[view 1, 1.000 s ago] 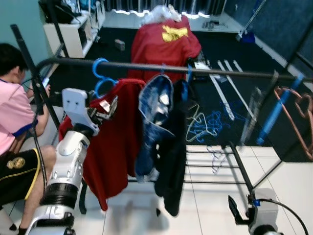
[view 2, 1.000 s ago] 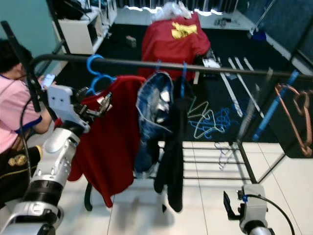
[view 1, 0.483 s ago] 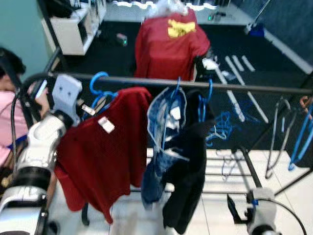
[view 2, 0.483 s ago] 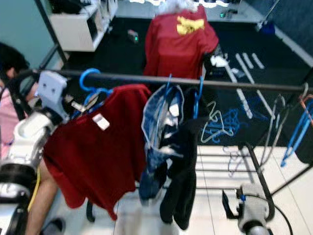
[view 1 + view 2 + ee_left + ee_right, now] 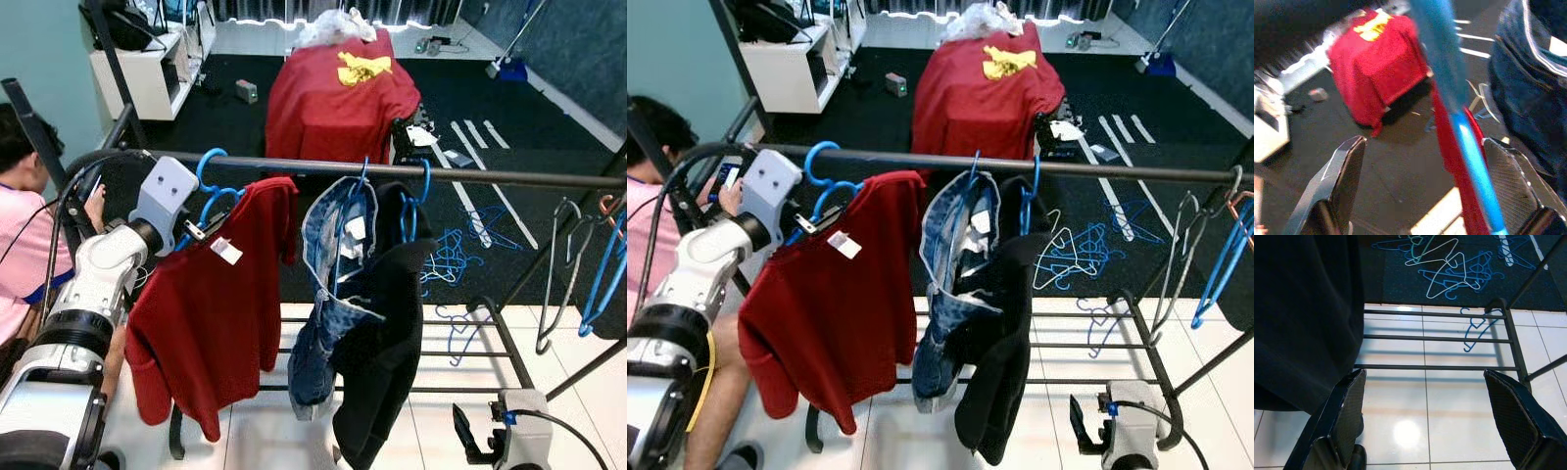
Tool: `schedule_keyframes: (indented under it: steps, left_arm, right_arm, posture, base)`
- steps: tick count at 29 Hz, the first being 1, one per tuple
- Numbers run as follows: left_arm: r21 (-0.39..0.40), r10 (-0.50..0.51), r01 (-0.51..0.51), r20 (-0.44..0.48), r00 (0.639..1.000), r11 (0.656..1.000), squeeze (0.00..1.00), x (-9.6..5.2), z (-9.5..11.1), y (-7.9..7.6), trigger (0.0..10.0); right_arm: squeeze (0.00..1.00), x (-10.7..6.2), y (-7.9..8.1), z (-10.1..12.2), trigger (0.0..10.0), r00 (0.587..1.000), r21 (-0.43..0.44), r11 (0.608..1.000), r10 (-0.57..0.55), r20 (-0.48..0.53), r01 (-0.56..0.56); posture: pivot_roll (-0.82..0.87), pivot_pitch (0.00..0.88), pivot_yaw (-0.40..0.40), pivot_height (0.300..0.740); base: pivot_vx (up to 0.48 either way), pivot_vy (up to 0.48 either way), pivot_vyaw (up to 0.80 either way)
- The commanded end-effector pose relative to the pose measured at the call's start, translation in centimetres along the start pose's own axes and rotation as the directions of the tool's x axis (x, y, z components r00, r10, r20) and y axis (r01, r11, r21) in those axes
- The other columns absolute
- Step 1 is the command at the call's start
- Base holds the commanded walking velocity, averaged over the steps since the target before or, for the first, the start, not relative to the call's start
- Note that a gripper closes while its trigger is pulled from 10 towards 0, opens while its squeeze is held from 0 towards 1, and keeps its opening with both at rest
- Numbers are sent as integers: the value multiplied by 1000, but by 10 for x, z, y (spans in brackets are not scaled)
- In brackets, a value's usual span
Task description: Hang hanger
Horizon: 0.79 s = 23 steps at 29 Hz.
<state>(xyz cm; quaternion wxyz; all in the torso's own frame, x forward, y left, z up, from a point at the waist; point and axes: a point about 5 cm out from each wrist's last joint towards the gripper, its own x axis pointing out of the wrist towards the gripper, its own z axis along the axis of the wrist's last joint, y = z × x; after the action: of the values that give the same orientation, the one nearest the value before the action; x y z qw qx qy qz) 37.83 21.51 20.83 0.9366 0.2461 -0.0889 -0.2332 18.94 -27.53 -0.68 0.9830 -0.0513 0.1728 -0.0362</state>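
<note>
The left gripper [image 5: 1420,191], fingers spread, straddles the blue hanger [image 5: 208,191] at the rack rail's [image 5: 470,176] left end. The right gripper [image 5: 1435,421] hangs spread over white floor tiles [image 5: 1449,421]; loose hangers [image 5: 1442,264] litter the dark carpet [image 5: 225,117].

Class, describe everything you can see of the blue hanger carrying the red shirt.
The blue hanger looks like glossy plastic, with a curved hook over the dark rail at its left end. Its shoulders carry the red shirt, which hangs down with a white tag showing. The left end effector is at its arm, fingers open either side.

The hanger [image 5: 1469,147] is blurred and cut off at the edge; the shirt [image 5: 206,323] hides its lower part.
</note>
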Motion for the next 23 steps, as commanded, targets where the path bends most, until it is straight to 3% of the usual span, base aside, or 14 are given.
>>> schedule_keyframes:
  steps: [1,5,6,13,16,23]
  left_arm:
    - [-12,-44,43,-28,999,999,0,3,-4,-8,10000]
    - [-30,-73,71,-83,994,997,0,6,-11,-15,9412]
    - [-48,-90,86,-107,990,995,0,7,-14,-18,0]
    - [-98,-96,82,-138,986,992,0,8,-19,-19,0]
    - [-129,8,-31,-170,985,991,0,7,-19,-5,0]
    - [-102,110,-135,-226,968,986,0,3,-16,14,0]
  right_arm:
    - [0,-2,0,-4,10000,1000,6,1000,-6,-15,7]
    - [0,-3,0,-6,10000,1000,5,1000,-9,-21,9]
    - [0,-2,-1,-6,10000,1000,5,1000,-10,-24,11]
    - [0,-2,-1,-9,10000,999,4,1000,-12,-32,12]
    - [0,-3,0,-11,10000,999,1,1000,-8,-41,8]
    - [0,-3,-1,-12,10000,999,-2,1000,-11,-43,11]
  posture:
    - [-93,131,-5,740]
    - [-92,131,-5,740]
    - [-90,130,-6,740]
    - [-90,132,-4,740]
    - [-90,132,-7,740]
    - [-90,127,-9,740]
  base:
    - [0,0,0]
    - [0,0,0]
    - [0,0,0]
    - [0,0,0]
    - [0,0,0]
    - [0,0,0]
